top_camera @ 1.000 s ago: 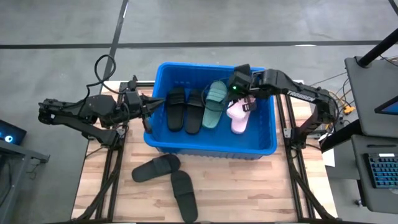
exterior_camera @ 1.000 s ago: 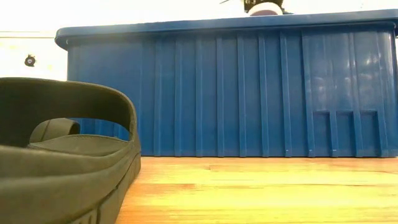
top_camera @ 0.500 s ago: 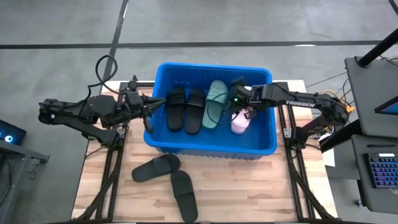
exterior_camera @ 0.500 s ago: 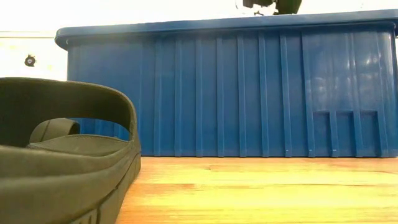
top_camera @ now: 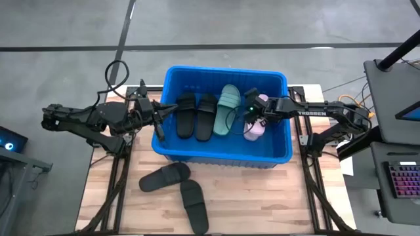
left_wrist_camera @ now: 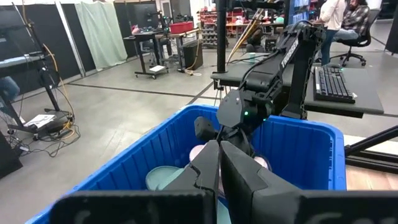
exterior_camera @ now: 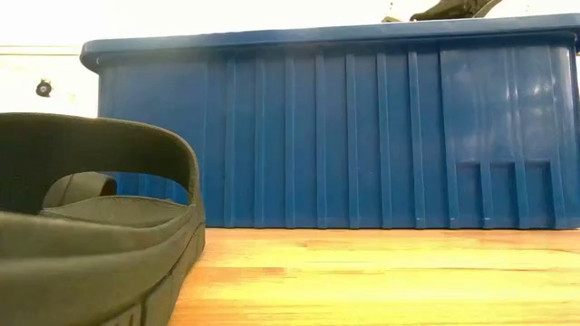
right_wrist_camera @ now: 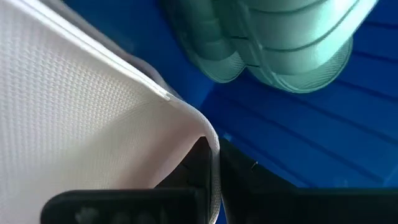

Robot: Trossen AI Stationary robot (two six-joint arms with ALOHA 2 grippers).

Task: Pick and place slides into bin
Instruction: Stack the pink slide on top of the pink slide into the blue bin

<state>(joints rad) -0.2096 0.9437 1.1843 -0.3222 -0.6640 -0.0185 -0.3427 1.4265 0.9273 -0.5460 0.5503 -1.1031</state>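
The blue bin stands mid-table. In it lie two black slides, green slides and a pale pink slide. My right gripper is down inside the bin's right part, shut on the pink slide. My left gripper hovers shut and level at the bin's left rim and holds nothing. Two more black slides lie soles down on the table, near of the bin. My right gripper pinches a thin edge of the pale pink slide between its two fingers. The fingers slant downward, coming from the bin's right side. The slide sits low inside the bin beside the green slides. I cannot tell whether it rests on the bin's floor.
The wooden table has bare room near and right of the loose black slides. In the low view one black slide fills the left foreground before the bin wall. Desks and a keyboard stand right of the table.
My right gripper has sunk into the bin with the pink slide and rolled as it went. The slide showed above the rim in the low view before and is now below it.
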